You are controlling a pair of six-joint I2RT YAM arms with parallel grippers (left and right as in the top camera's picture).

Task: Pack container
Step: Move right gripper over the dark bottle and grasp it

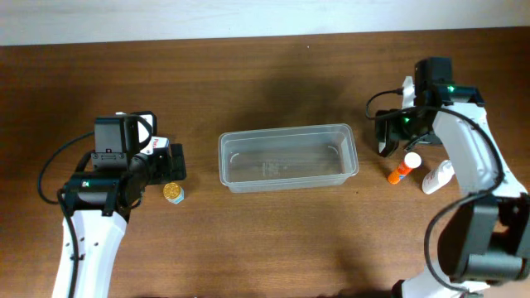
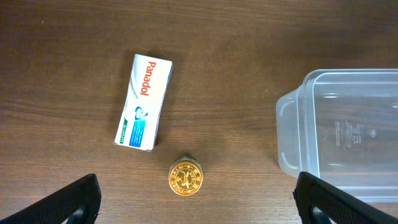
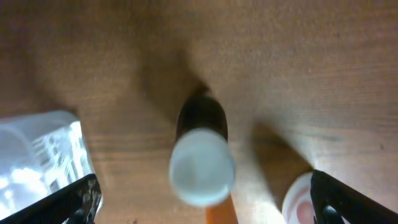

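Observation:
The clear plastic container (image 1: pixel 286 131) lies empty at the table's middle. My left gripper (image 1: pixel 175 162) is open and empty, left of the container. In the left wrist view its fingers (image 2: pixel 199 208) hang above a small jar with a gold lid (image 2: pixel 186 177), with a white Panadol box (image 2: pixel 144 101) beyond it and the container's end (image 2: pixel 292 118) at right. My right gripper (image 1: pixel 389 136) is open and empty, right of the container. In the right wrist view its fingers (image 3: pixel 205 202) straddle the white cap of a dark bottle (image 3: pixel 202 165), without touching it.
In the overhead view the gold-lidded jar (image 1: pixel 174 193) and Panadol box (image 1: pixel 156 144) lie by the left gripper. An orange bottle (image 1: pixel 403 168) and a white bottle (image 1: pixel 437 177) lie by the right arm. The white bottle's cap (image 3: pixel 298 200) shows blurred in the right wrist view.

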